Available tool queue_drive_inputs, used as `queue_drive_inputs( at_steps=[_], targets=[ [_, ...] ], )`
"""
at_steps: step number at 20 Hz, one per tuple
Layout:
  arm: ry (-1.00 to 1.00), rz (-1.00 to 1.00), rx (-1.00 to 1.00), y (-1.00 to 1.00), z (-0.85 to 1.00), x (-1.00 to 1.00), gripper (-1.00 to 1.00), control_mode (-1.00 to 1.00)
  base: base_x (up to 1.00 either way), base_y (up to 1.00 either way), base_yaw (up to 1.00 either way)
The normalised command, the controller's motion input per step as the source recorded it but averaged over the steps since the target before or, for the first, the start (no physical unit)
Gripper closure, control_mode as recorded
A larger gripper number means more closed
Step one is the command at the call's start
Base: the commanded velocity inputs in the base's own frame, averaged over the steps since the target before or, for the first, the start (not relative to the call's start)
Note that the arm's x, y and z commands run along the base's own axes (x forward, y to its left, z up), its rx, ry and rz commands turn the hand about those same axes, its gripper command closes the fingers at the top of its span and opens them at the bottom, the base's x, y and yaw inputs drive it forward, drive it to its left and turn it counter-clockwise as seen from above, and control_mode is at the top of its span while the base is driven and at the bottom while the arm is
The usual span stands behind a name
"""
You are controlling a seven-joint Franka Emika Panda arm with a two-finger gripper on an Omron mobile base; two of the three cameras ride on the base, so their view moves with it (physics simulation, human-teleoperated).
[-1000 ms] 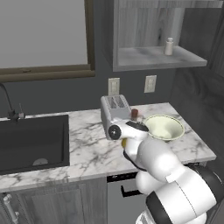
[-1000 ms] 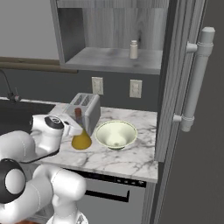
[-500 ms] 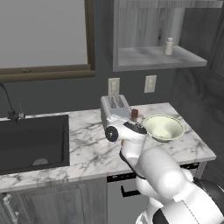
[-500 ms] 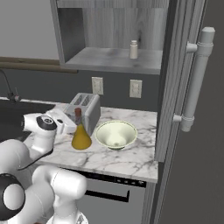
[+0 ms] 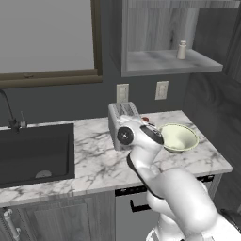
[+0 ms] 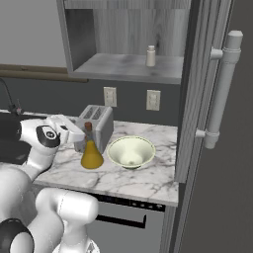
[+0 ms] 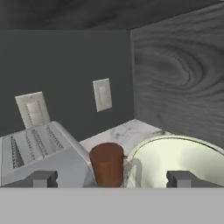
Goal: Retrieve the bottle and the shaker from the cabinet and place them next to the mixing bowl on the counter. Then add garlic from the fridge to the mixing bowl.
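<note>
The bottle (image 6: 91,154), an amber flask with a reddish-brown stopper (image 7: 107,164), stands upright on the marble counter (image 6: 148,179) between the toaster and the mixing bowl (image 6: 131,150). My gripper (image 6: 79,137) hovers just left of the bottle's neck, open. In the hand view my gripper (image 7: 113,178) has its fingertips (image 7: 43,178) wide apart on either side of the stopper, not touching it. The shaker (image 6: 151,55) stands on the shelf of the open cabinet (image 6: 123,69), also seen as the shaker (image 5: 181,49). The fridge (image 6: 222,163) is closed; the garlic is out of view.
A silver toaster (image 6: 96,126) sits right behind the bottle against the wall. Two wall outlets (image 6: 110,96) are above the counter. The black sink basin (image 5: 33,153) with its tap lies to the left. The fridge's thick handle (image 6: 222,89) juts out at the right.
My hand has drawn back to the left and up from the bottle, which stays standing on the counter beside the bowl. The jaws have widened slightly.
</note>
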Motion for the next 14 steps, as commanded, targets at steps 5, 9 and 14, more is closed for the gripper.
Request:
queue_drive_inputs(
  at_steps=[5, 9, 14],
  targets=[
    [0.00, 0.00, 0.00, 0.00, 0.68, -0.23, -1.00, -1.00, 0.00, 0.00, 0.00],
    [0.00, 0.04, 0.00, -0.13, 0.69, -0.20, -1.00, -1.00, 0.00, 0.00, 0.00],
    [0.00, 0.07, 0.00, -0.30, 0.51, -0.22, -1.00, -1.00, 0.00, 0.00, 0.00]
  ],
)
